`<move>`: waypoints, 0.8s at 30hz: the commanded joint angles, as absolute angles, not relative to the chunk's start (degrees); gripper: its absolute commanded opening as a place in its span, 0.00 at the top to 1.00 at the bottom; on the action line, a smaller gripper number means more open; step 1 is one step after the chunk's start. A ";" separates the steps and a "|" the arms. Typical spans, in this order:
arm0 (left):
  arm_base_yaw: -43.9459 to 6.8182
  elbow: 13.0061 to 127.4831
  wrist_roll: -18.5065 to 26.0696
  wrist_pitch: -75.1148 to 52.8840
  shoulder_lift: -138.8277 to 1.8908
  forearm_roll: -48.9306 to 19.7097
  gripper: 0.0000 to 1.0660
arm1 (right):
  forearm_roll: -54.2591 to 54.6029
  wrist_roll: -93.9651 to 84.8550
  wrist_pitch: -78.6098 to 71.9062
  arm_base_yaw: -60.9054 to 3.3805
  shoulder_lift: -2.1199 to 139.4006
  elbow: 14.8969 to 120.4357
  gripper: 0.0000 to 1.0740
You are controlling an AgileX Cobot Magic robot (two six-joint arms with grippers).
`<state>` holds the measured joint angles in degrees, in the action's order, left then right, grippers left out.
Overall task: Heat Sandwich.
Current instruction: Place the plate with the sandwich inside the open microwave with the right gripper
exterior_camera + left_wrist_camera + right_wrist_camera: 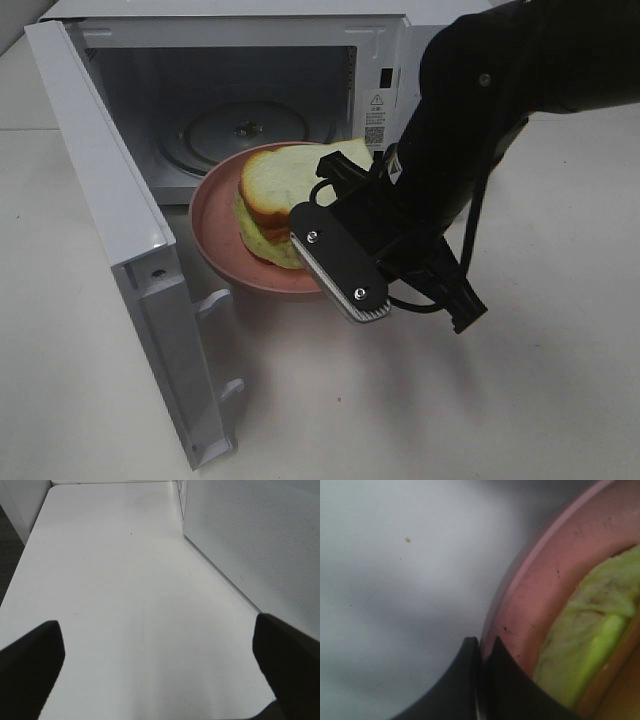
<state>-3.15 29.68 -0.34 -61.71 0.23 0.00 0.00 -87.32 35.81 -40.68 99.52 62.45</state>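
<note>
I count one sandwich (272,188): two slices of white bread with brown crust and soft green leaves between them. It lies on one round pink plate (213,222). There is one white microwave oven (250,12), with one white door (105,190) swung wide open and one round glass tray (240,130) inside. I have two grippers.

The right gripper (481,650) has its two black fingers squeezed tight together on the rim of the plate. The rim sits right between the finger tips. The sandwich is just past those fingers, further in on the plate. A strip of bare pink plate lies between the finger tips and the green leaves, so the fingers do not touch the food. The plate with the sandwich is at the mouth of the oven, and the glass tray is beyond it, away from the fingers. I cannot tell if the plate rests on anything.

The left gripper (157,630) has its two black fingers spread wide, with nothing between them. The sandwich is well apart from them and does not show from that wrist. Under and ahead of these fingers is a flat white table (125,555). Beside one finger stands a white panel full of tiny dots (250,535).
</note>
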 commanded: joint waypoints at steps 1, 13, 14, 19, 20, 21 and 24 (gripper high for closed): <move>-3.04 29.62 -0.57 -61.42 1.20 0.00 0.08 | 0.00 -88.81 34.61 -39.94 101.18 65.43 1.00; -3.04 29.62 -0.57 -61.42 1.20 0.00 0.08 | 0.00 -89.73 37.53 -39.25 107.89 74.08 1.00; -3.04 29.62 -0.57 -61.42 1.20 0.00 0.08 | 0.00 -89.73 37.99 -39.25 108.58 74.89 1.00; -3.04 29.62 -0.57 -61.42 1.20 0.00 0.08 | 0.00 -89.27 39.94 -39.25 111.90 79.58 1.00; -3.04 29.62 -0.57 -61.42 1.20 0.00 0.08 | 0.00 -89.27 39.94 -39.25 111.90 79.58 1.00; -3.04 29.62 -0.57 -61.42 1.20 0.00 0.08 | 0.00 -89.27 40.57 -39.25 112.59 80.62 1.00; -3.04 29.62 -0.57 -61.42 1.20 0.00 0.08 | 0.00 -88.87 41.83 -39.25 114.48 83.19 1.00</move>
